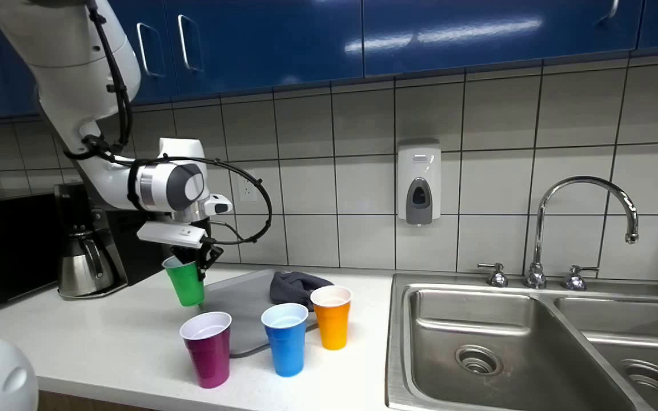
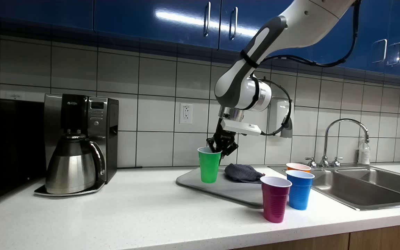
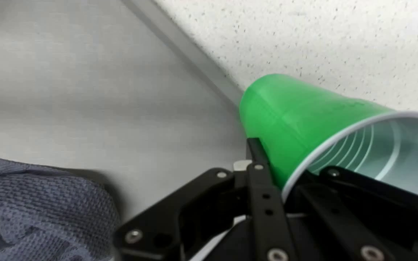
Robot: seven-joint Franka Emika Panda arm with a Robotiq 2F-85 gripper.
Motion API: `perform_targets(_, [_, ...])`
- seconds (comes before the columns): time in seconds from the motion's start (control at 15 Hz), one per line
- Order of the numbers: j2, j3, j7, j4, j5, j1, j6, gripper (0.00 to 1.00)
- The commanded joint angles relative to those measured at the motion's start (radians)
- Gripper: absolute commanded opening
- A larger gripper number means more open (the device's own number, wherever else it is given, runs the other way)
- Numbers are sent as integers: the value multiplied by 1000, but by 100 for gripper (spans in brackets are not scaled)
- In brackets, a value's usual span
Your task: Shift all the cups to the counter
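Note:
My gripper is shut on the rim wall of the green cup, with one finger outside and the other reaching inside, its tip hidden by the cup. The green cup hangs a little tilted over the edge of the grey tray in the wrist view; its height above the surface is hard to tell. On the off-white counter, in front of the tray, stand the upright magenta-purple cup, blue cup and orange cup. In an exterior view, the blue cup partly hides the orange cup.
A dark cloth lies on the grey tray. A coffee maker with its steel pot occupies the counter's far end, beside a black appliance. The steel sink borders the cups' side. Blue cabinets hang overhead.

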Motion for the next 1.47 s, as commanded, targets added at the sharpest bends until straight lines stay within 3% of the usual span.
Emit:
perform_targets(0.0, [-80, 42, -83, -121, 14, -19, 61, 0])
perform_targets(0.6, [-88, 89, -202, -224, 59, -28, 124, 0])
perform_targets(1.27, [-97, 96, -235, -259, 74, -31, 122, 0])
perform_targets(1.33, [-97, 94, -231, -262, 69, -30, 121, 27])
perform_targets(1.4, [-96, 94, -233, -264, 68, -30, 121, 28])
